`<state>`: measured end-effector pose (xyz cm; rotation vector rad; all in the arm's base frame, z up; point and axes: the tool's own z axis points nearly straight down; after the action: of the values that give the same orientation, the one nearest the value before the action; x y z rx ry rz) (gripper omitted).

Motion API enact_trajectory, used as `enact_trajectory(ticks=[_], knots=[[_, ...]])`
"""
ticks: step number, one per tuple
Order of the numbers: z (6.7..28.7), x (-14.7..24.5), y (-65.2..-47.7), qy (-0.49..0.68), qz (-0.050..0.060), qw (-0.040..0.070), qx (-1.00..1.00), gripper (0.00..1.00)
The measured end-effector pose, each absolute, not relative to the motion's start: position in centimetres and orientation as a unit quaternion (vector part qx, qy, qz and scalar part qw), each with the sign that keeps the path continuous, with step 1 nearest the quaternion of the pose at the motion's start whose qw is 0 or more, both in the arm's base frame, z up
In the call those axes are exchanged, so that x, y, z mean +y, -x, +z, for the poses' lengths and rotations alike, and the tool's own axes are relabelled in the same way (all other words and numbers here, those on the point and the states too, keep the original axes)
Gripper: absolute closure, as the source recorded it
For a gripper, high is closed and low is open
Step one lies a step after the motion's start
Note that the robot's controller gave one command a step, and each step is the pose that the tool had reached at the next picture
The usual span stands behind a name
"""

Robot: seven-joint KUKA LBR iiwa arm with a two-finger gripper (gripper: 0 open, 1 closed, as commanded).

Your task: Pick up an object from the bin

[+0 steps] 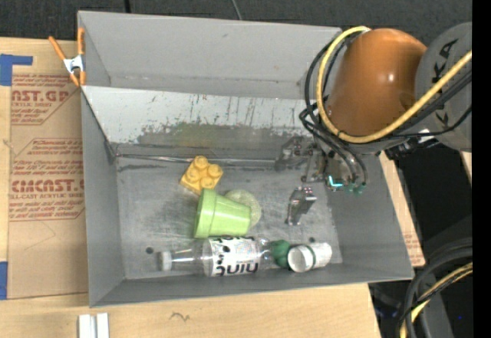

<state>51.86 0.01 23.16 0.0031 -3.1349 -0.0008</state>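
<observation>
Big grey bin [100,198]; robot arm [376,83] with an orange cover, in from the right; clear bottle [219,257] with a black-and-white label, flat along the near wall; green cup [221,214] on its side, just behind it; yellow toy block [201,174] close by the cup; small green-and-white bottle [303,256] at the clear bottle's right end; jaws low over bare floor, right of the cup; apart or together, too hard to see.
</observation>
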Motion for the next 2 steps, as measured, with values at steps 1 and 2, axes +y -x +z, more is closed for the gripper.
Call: enact_trajectory(ticks=[1,2], knots=[[23.6,0.0,-52.0,-0.001,0.000,-0.001,-1.000,0.00],[16.2,3.2,-51.4,0.008,-0.001,-0.003,-1.000,0.00]])
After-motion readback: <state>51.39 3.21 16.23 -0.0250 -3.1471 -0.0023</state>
